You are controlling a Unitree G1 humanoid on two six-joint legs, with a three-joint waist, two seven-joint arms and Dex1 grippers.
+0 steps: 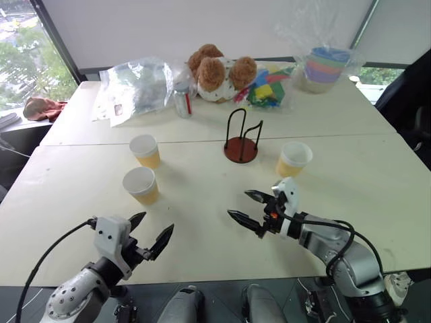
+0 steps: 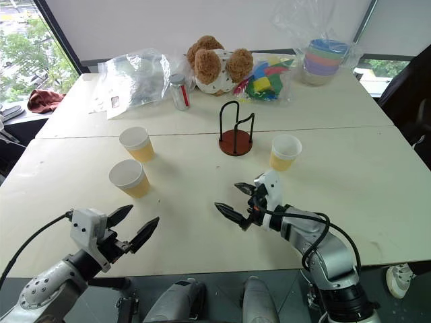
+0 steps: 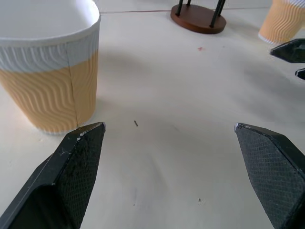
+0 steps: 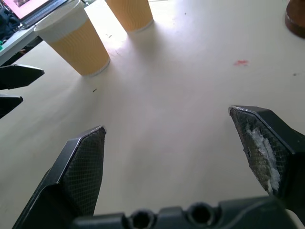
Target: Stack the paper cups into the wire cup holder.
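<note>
Three paper cups stand upright on the pale table: one at the left, another just in front of it, the last to the right. Between them, further back, is the wire cup holder, a reddish-brown disc with black wire loops and nothing in it. My left gripper hovers open near the front edge, in front of the nearer left cup. My right gripper is open over the table's middle front, in front of the right-hand cup, and holds nothing.
Along the far side lie a clear plastic bag, a small jar, a teddy bear, colourful blocks and bagged pastel bowls. A seam runs across the table behind the cups.
</note>
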